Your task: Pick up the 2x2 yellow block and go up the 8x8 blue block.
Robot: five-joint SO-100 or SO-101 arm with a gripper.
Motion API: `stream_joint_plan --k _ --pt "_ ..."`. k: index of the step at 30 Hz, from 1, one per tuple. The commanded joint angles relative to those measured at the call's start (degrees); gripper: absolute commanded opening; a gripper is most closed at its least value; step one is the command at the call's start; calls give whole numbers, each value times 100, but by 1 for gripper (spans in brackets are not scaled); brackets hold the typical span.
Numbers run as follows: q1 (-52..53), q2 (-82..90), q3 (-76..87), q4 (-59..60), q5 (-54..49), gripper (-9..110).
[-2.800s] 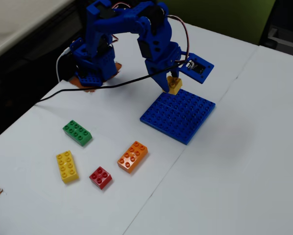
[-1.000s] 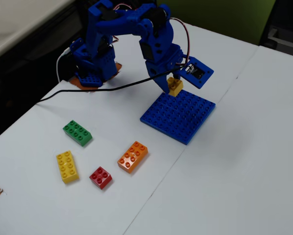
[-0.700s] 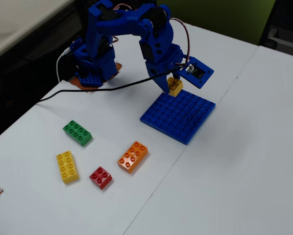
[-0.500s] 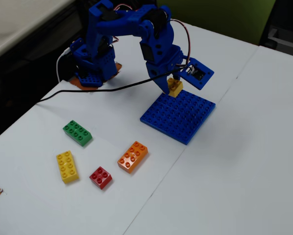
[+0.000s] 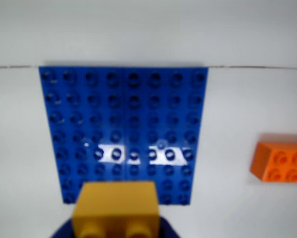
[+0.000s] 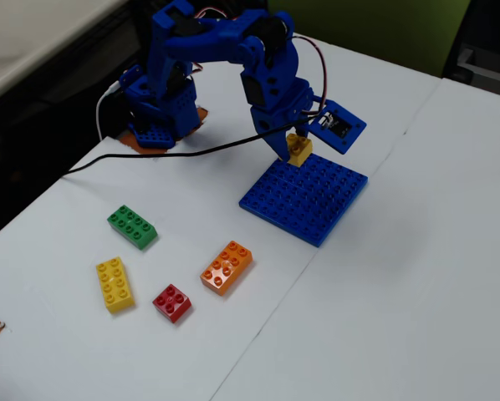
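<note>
— Pincer (image 6: pixel 295 149) clamped on the 2x2 yellow block (image 6: pixel 299 150), lowered slightly since a moment ago?
— Yes, it hangs above the 8x8 blue block's (image 6: pixel 313 200) far edge; setting down remains.

From my fixed view, the baseplate (image 6: pixel 304 198) lies flat on the surface (image 6: pixel 400 292), and my hand (image 6: pixel 293 150) holds the small block (image 6: pixel 299 149) above its far-left edge. Four loose bricks (image 6: pixel 227 267) sit to the baseplate's left, nearer me.
</note>
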Motion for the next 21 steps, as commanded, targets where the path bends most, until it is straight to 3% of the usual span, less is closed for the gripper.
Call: stream_joint_plan --k 1,21 --pt "-132 62 -132 35 53 0" --pt "-176 -44 -246 35 334 0"
